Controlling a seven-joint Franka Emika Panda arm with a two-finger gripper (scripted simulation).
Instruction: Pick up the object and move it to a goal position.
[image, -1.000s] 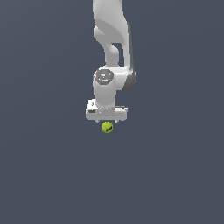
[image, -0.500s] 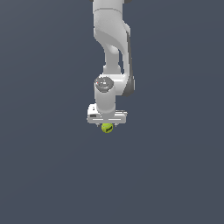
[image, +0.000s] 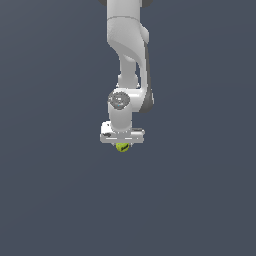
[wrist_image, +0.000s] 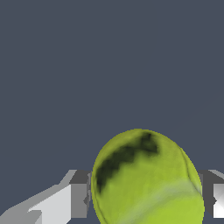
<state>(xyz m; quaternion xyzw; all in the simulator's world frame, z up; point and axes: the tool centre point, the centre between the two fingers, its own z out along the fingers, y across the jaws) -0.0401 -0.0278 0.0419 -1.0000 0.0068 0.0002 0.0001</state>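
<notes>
The gripper (image: 122, 145) is clamped on the ball (image: 122, 147), which shows just under the white hand, about mid-worktop. From the wrist, the ball (wrist_image: 146, 179) sits between the two fingers (wrist_image: 78, 194), touching both, dark mark up. It looks a thin hold on a round thing; I'd guess a quick swing could roll it out of the pads. No goal marker shows, so I can't tell how far is left
</notes>
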